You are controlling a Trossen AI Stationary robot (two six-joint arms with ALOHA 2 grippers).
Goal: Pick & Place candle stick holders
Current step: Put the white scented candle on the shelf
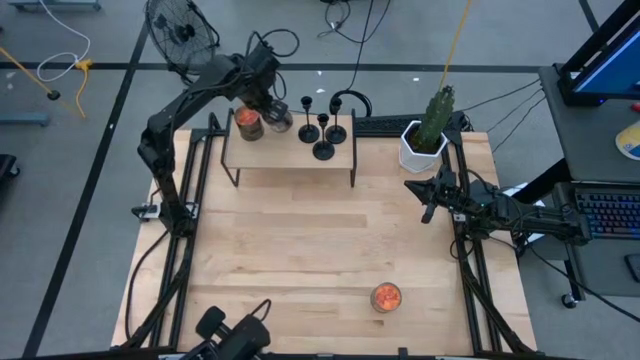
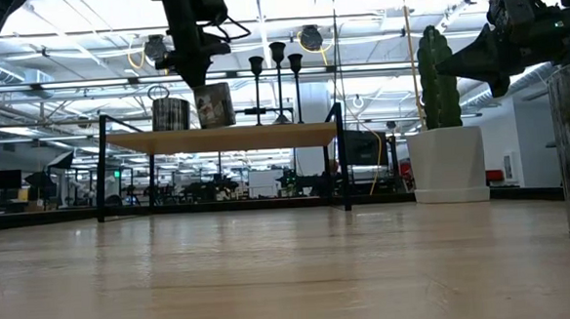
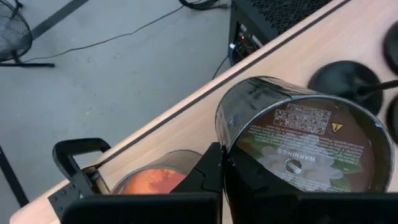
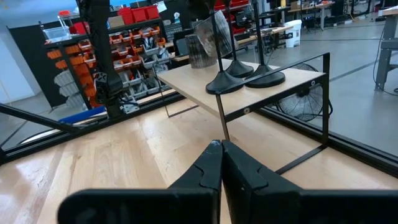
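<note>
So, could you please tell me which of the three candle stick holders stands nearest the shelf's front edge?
The middle holder: its base sits forward of the other two, beside the shelf's front edge.

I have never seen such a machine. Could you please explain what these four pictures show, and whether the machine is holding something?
These are two robot arms at a wooden table. One picture looks down from above, one looks level across the table top, and two come from cameras on the arms' wrists.

At the far end stands a small shelf. It carries three black candle stick holders and an orange-filled jar. A cactus stands beside it, and another orange jar sits near the table's front.

The left gripper is over the shelf, fingers shut. A tipped jar leans against it, showing its bottom label; I cannot tell whether it is pinched. The right gripper waits by the cactus, shut and empty.
</note>
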